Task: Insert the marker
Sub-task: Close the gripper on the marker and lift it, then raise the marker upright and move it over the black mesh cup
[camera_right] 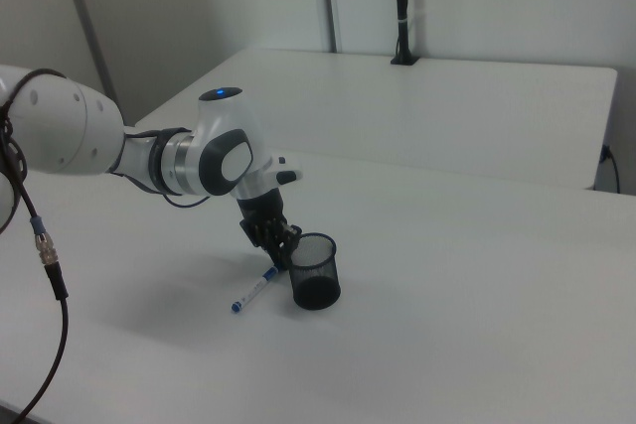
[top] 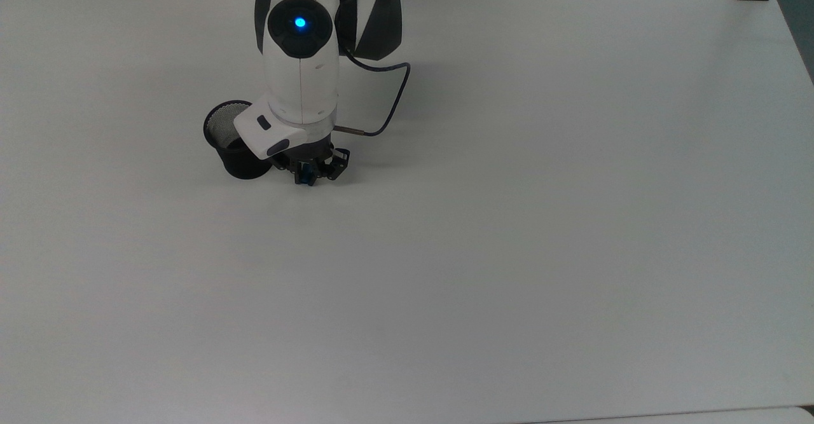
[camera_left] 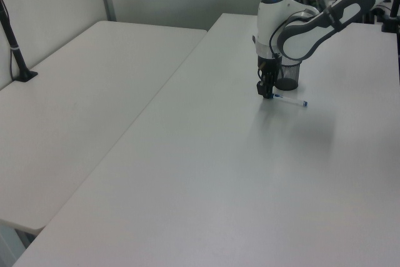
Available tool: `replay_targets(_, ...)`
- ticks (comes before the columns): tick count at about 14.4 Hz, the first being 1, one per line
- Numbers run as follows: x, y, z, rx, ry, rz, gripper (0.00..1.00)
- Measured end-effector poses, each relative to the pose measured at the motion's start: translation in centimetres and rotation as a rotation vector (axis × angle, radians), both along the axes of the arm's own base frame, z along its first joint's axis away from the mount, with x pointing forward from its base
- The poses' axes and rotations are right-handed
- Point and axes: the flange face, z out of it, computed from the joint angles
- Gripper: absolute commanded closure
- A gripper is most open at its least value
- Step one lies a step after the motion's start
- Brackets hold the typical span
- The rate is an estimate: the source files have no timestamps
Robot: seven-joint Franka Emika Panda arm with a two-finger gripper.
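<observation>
Tool (top: 306, 176) closed on the marker (camera_right: 254, 290) — lying on the table (top: 509, 220).

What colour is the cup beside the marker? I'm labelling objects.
Black mesh cup, clearest in the right view.

You see a white arm (top: 300, 74) with dark grey joints, a glowing blue light (top: 299, 23), and a dark cable (top: 388, 103).
</observation>
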Motion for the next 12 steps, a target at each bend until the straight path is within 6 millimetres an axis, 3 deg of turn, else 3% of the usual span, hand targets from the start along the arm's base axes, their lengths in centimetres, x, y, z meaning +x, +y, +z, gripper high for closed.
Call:
replay_targets(1, 0.1, 0.0, 0.5, 0.0, -0.009, -0.001, 1.0)
replay_targets(3, 0.5, 0.4, 4.2, 0.001, -0.063, 0.0, 1.0)
replay_targets(6, -0.6, 0.4, 14.0, 0.022, -0.186, -0.032, 1.0)
replay_targets(8, -1.9, -1.4, 19.1, 0.036, -0.262, -0.07, 1.0)
replay_targets(10, -3.2, -4.4, 21.4, 0.021, -0.293, -0.077, 1.0)
replay_targets(12, -4.2, -7.5, 21.5, 0.002, -0.337, -0.066, 1.0)
